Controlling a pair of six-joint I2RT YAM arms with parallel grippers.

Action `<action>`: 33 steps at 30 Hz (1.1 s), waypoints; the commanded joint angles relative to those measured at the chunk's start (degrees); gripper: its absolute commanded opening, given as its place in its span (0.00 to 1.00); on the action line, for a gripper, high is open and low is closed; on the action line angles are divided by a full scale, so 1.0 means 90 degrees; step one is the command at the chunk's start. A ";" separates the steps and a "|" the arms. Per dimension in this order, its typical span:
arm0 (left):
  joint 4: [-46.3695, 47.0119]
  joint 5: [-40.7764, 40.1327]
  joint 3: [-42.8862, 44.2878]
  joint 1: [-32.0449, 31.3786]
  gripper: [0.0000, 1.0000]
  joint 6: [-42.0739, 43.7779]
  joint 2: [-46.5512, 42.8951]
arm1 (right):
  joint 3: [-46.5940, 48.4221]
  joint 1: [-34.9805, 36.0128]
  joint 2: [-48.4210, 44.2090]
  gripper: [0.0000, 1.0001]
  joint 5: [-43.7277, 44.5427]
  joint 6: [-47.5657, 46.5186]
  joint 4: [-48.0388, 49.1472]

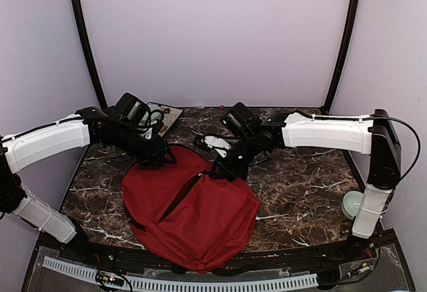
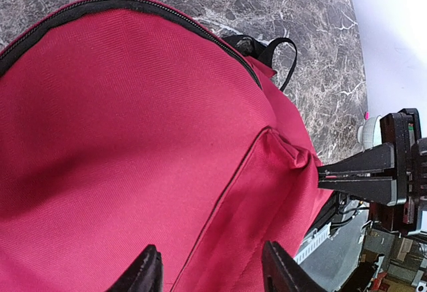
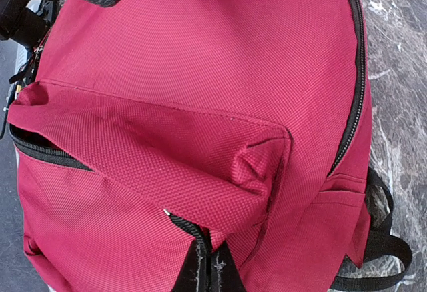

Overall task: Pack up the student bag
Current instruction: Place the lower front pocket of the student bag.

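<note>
The dark marble table [image 1: 300, 185] fills the lower half of the overhead view. At its centre, reaching toward the bottom edge, the dark-red student bag [image 1: 193, 212] lies flat with its front pocket [image 3: 167, 152] facing up. The left gripper [image 1: 159, 153] is at the bag's upper-left edge, its jaws partly apart over the red fabric and gripping nothing. The right gripper [image 1: 223, 171], at the bag's upper-right edge, is pinched shut on the black pull tab of the pocket's zipper [image 3: 188, 227].

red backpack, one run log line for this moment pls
item: dark-red fabric backpack lying on marble table | left gripper: open, over backpack | right gripper: shut, pinching front pocket zipper pull
</note>
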 commanded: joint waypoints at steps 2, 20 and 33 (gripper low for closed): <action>0.0139 0.0165 0.0098 0.0026 0.53 0.0016 0.0037 | 0.0502 0.0089 -0.0123 0.00 0.0130 0.0270 -0.0648; 0.0532 0.0253 -0.0202 0.0016 0.52 -0.0024 0.0199 | 0.1351 0.0090 0.0381 0.19 0.0209 0.0743 -0.2056; 0.0643 0.0208 -0.0429 0.0023 0.53 -0.0099 0.0030 | 0.1517 0.0139 0.0338 0.22 0.0338 0.0795 -0.2034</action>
